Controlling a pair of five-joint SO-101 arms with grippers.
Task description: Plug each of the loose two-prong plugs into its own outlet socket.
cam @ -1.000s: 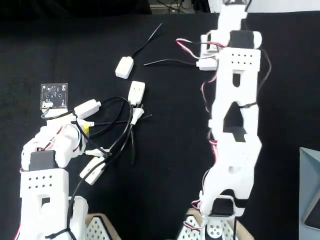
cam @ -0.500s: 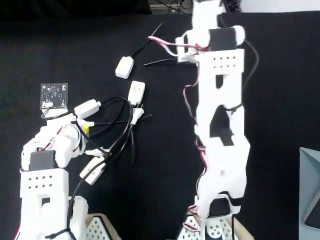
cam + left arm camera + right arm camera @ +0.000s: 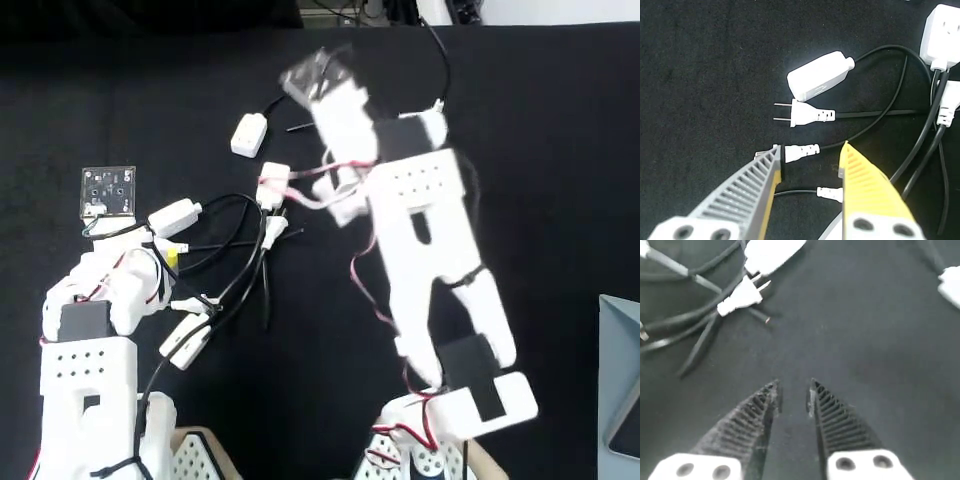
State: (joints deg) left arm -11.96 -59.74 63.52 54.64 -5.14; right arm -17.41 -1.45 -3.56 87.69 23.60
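Note:
Several white outlet sockets lie on the black table: one at the back (image 3: 248,133), one in the middle (image 3: 272,185), one near my left arm (image 3: 175,217) and one nearer the front (image 3: 185,340). A loose plug (image 3: 275,230) lies just in front of the middle socket. My left gripper (image 3: 810,149) is open, low over a small white plug (image 3: 801,151) that lies between its fingertips. A two-prong plug (image 3: 805,116) and a socket (image 3: 820,75) lie just beyond. My right gripper (image 3: 792,387) hovers slightly open and holds nothing, with a plug (image 3: 742,296) and a socket (image 3: 772,252) ahead.
Black cables (image 3: 235,270) tangle between the sockets in front of the left arm. A small square circuit board (image 3: 108,190) is mounted on the left arm. A grey bin (image 3: 620,380) stands at the right edge. The right arm (image 3: 425,230) slants across the middle of the table.
The right arm has swung left, carrying its gripper from the back right to above the back middle. The left arm and the plugs have not moved.

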